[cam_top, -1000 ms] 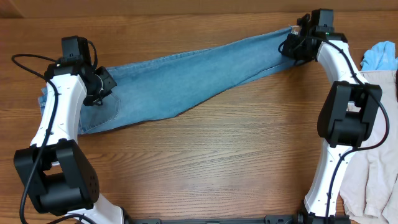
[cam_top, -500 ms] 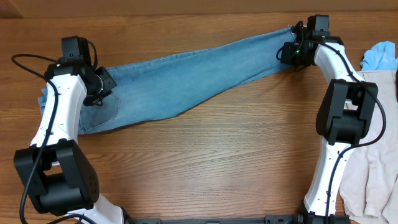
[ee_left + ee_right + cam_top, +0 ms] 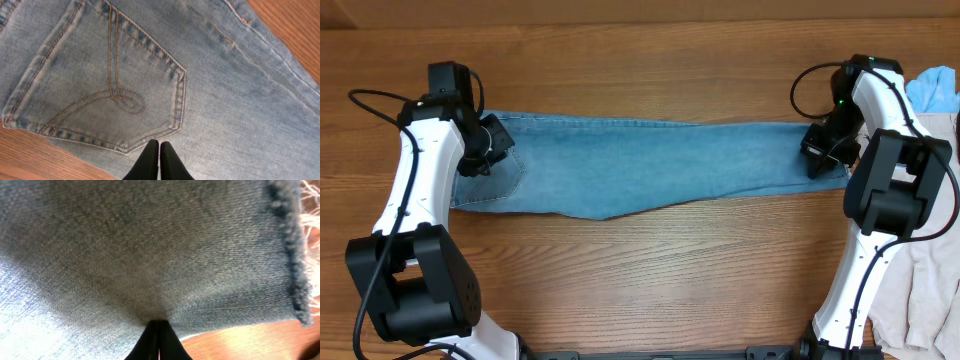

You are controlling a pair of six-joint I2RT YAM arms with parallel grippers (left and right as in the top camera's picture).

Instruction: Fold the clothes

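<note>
Early going, by the look of it. Shows the jeans (image 3: 650, 165) stretched long and flat on the desk (image 3: 650, 280), seemingly doubled leg on leg, with no crosswise fold made yet.

Finds the left pincer (image 3: 159, 144) closed at the jeans' waist end, tips just below the point of the back pocket (image 3: 100, 85). Finds no denim caught, since the cloth lies flat there. Finds the right pincer (image 3: 159, 323) closed on the jeans at the opposite end, with denim puckered into its tips, beside the frayed hem (image 3: 292, 255).

Leaves, most likely, bringing hem to waist, then folding once more. Leaves also the cream trousers (image 3: 920, 290), heaped past the jeans' hem end, and a pale blue cloth (image 3: 932, 88) near that same end.
</note>
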